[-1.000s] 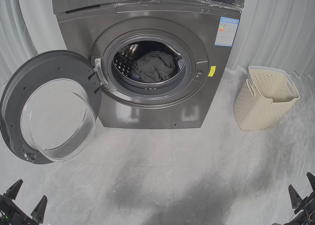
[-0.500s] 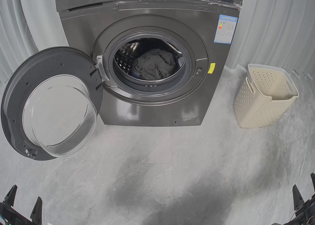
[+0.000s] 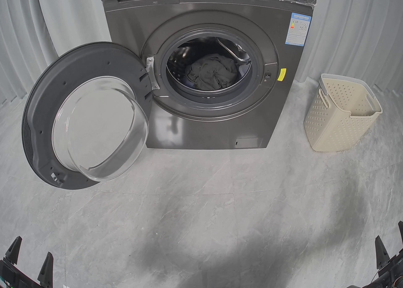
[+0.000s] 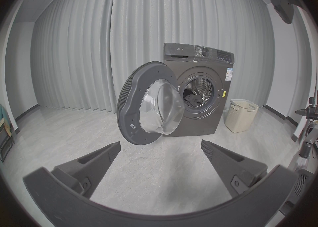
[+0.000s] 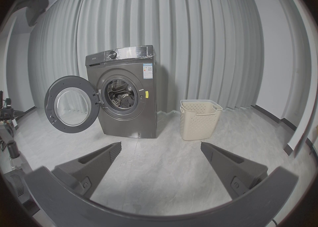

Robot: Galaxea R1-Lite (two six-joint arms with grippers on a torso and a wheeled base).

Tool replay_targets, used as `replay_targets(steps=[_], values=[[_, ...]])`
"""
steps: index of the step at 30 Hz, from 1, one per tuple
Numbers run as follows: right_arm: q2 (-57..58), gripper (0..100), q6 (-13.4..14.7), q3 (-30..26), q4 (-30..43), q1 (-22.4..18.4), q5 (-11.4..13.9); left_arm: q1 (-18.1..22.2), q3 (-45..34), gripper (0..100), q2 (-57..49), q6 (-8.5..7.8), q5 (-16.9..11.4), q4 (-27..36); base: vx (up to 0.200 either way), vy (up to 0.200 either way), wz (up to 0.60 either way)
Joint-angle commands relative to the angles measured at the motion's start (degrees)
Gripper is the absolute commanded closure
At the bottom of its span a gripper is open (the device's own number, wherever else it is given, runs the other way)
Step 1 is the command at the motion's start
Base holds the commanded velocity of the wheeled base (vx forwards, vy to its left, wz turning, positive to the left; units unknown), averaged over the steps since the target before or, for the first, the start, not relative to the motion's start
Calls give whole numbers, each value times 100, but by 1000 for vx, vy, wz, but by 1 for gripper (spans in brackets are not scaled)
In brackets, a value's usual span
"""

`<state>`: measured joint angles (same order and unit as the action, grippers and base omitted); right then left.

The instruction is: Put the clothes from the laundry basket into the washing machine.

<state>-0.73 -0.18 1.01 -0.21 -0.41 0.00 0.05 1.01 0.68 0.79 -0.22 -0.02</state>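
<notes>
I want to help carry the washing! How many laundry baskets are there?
1. The laundry basket stands on the floor beside the washing machine, on the robot's right. Others could be hidden behind the machine.

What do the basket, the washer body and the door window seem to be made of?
The basket looks like moulded plastic, matte cream, its walls pierced with rows of small holes. The washer body seems painted metal, grey with a satin sheen that mirrors the floor. The door window is a clear domed bowl, either glass or plastic.
</notes>
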Motion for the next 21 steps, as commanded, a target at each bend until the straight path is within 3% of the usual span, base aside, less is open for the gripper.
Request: replay_targets(steps=[1, 4, 7, 16, 21], values=[[73, 0, -8, -101, -6, -2, 0, 4, -92, 0, -59, 0, -4, -6, 0, 0, 600], [73, 0, 1, -101, -6, -2, 0, 4, -92, 0, -59, 9, -4, -6, 0, 0, 600], [73, 0, 1, -101, -6, 6, 9, 4, -101, 0, -59, 0, -4, -6, 0, 0, 0], [73, 0, 1, -101, -6, 6, 9, 4, -101, 0, -59, -18, 4, -6, 200, 0, 0], [73, 0, 1, -101, -6, 6, 9, 4, -101, 0, -59, -9, 13, -6, 0, 0, 0]])
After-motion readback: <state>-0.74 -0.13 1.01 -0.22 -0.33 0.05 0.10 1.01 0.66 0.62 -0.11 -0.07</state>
